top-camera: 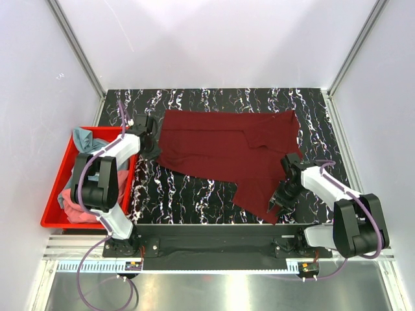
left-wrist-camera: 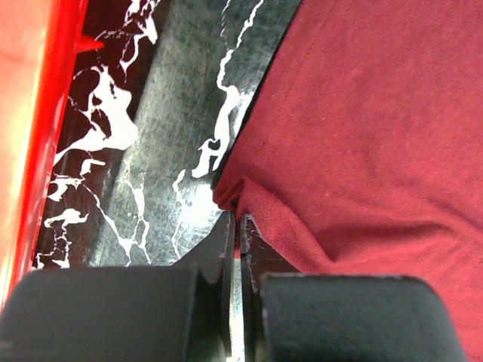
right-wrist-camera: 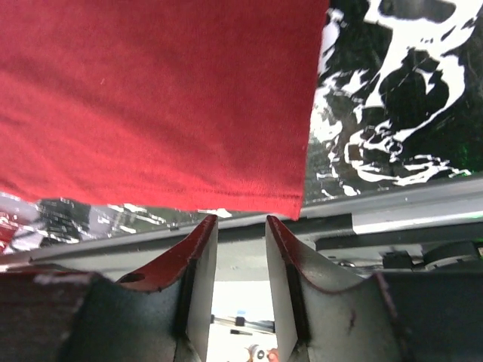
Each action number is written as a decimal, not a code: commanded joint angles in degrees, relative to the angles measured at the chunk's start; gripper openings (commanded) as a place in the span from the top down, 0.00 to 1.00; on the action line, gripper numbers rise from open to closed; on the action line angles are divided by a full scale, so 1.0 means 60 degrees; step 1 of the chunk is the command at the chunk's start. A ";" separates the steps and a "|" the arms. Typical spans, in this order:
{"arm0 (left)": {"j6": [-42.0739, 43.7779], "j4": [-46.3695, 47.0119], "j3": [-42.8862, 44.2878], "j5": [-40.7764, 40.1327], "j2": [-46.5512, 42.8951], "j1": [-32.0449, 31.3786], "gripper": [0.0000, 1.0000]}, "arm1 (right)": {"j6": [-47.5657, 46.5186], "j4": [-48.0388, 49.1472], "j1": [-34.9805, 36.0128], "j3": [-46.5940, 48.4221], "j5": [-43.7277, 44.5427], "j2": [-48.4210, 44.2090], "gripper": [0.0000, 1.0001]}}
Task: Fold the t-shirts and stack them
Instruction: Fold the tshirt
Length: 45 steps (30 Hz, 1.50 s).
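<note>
We have a black marbled table [top-camera: 194,194] with the maroon t-shirt [top-camera: 220,146] spread flat across its middle. The shirt is partly folded, with one flap trailing toward the near edge on our right side. The red bin [top-camera: 70,225] sits left of the maroon t-shirt, apart from it. Inside the bin, so also left of the maroon t-shirt, the teal-blue t-shirt [top-camera: 83,138] is bunched at the far end and the coral pink t-shirt [top-camera: 72,210] is crumpled at the near end. We see the left gripper [left-wrist-camera: 235,225] at the maroon t-shirt's left edge, jaws closed. A small ridge of fabric bunches right at the tips, so we read it as pinching that edge, though the tips hide the contact itself. We see the right gripper [right-wrist-camera: 241,220] just off the maroon t-shirt's near-right hem corner, jaws apart with nothing between them and the cloth just beyond the tips.
</note>
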 commanded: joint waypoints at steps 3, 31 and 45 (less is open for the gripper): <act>0.0251 0.0203 0.0379 0.0279 0.0146 0.0097 1.00 | 0.0665 0.0898 0.0053 -0.0052 0.0361 0.0707 0.62; 0.0075 -0.0031 0.0701 0.0690 0.0307 0.0097 1.00 | -0.0140 0.0679 0.0214 0.3540 0.0947 0.2803 0.56; 0.0104 -0.0060 0.0701 0.0690 0.0293 0.0097 1.00 | 0.0138 0.1749 0.0214 0.2455 0.0331 0.3432 0.53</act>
